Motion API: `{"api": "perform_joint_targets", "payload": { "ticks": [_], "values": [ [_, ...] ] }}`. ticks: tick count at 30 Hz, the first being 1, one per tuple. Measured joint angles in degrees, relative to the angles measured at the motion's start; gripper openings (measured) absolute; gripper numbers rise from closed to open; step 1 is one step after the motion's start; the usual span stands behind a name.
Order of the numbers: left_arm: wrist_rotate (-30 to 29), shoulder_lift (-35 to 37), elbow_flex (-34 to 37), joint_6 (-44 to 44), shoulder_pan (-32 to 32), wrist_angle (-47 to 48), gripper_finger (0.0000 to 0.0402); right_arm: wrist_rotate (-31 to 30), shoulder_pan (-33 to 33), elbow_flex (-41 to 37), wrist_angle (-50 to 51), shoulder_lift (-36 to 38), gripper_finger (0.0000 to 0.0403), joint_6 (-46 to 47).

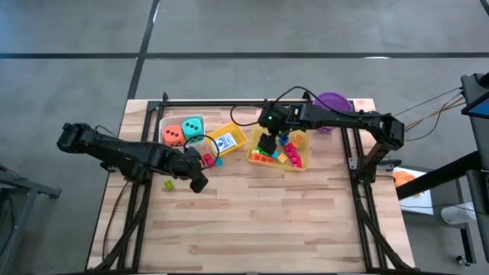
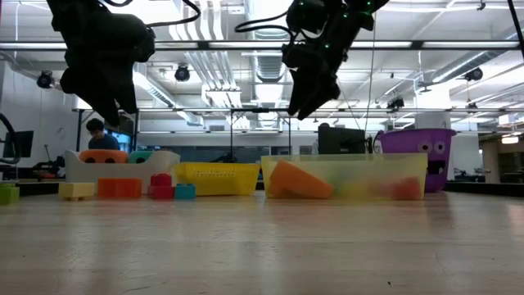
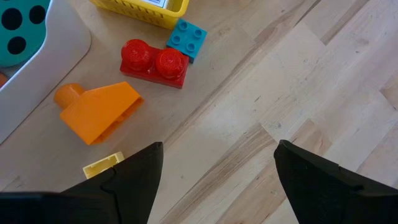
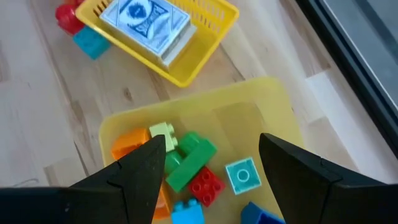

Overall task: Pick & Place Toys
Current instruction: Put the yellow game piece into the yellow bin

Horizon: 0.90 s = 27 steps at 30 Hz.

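Note:
My left gripper hangs open above bare wood, nothing between its fingers. Just past it lie a red brick, a blue brick, an orange brick and a small yellow brick. A green brick lies to its left. My right gripper stands open above the yellow bin, which holds several bright bricks. A blue-white card box lies in a yellow basket. An orange die and a teal die sit in a clear bin.
A purple bucket stands at the far right corner behind the yellow bin. The clear bin's wall is close to the loose bricks. Open wood stretches across the near half of the table. A person sits in the room beyond.

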<state>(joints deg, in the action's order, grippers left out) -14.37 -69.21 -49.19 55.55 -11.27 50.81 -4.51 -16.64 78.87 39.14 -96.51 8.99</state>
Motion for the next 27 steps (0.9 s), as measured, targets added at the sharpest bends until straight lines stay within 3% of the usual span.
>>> {"api": "perform_joint_targets", "payload": {
  "ticks": [7,11,16,22,27],
  "values": [
    [-0.3,0.0,0.0,0.0,0.0,-0.3,0.0307,0.1,0.1,0.0,-2.6,-0.1,0.0256,-1.5],
    [-6.1,0.0,0.0,-0.2,0.0,-3.1,0.0307,0.5,0.2,0.0,-3.3,-0.1,0.0256,-1.8],
    [-6.4,0.0,0.0,0.5,0.0,-5.4,0.0307,5.0,0.2,0.0,-3.8,-0.1,0.0256,-3.6],
    [-3.3,0.0,0.0,-0.4,0.2,-5.0,0.0307,12.1,0.3,-0.9,-4.9,-0.1,0.0256,-9.0],
    [3.2,0.0,2.1,-0.3,0.7,-2.4,0.0307,9.1,0.7,-2.2,-5.1,0.0,0.0256,-8.5]
  ]
}}
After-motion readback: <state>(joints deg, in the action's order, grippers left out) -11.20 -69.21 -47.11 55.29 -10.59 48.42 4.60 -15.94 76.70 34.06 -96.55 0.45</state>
